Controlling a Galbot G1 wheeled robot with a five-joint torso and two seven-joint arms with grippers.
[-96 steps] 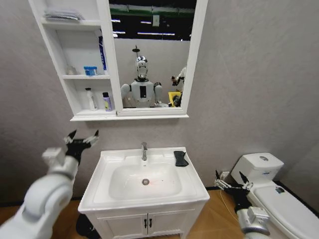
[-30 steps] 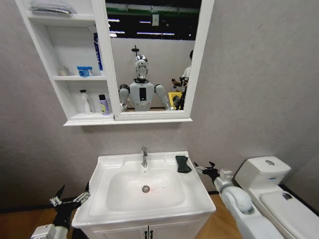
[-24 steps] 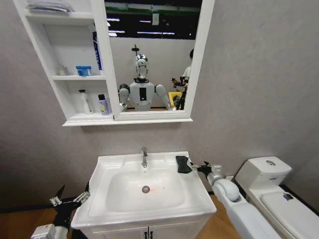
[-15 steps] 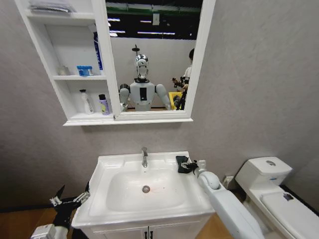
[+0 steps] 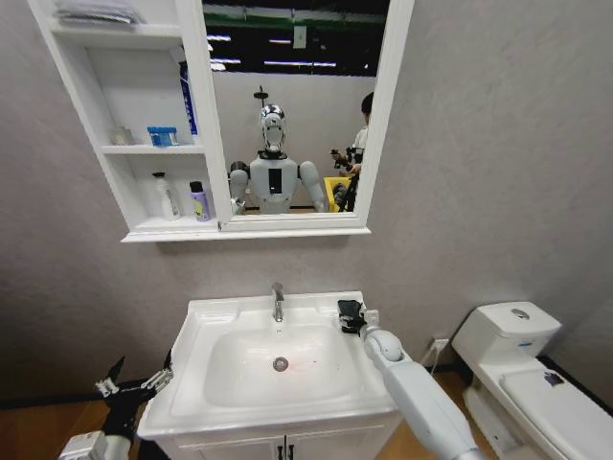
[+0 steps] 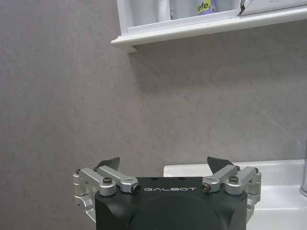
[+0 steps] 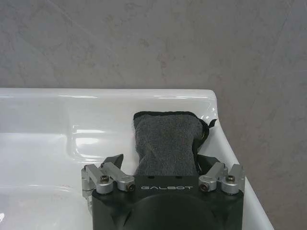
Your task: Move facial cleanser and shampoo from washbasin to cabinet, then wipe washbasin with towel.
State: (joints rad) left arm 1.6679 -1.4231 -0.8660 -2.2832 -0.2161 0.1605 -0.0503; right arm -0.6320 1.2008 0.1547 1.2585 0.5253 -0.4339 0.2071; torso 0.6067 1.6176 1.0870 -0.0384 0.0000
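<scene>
One towel (image 7: 166, 143) between right gripper (image 7: 160, 165) jaws.

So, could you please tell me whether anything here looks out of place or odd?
Nothing stands out. The small black folded towel lies flat on the white ceramic washbasin's back corner, between the right pincer's open fingers; the left pincer hangs open beside the basin.

Even, bright indoor light; ceiling strips reflect in the mirror (image 5: 292, 105). Soft glare on the washbasin (image 7: 86, 136) rim. Head view bows at edges.
</scene>
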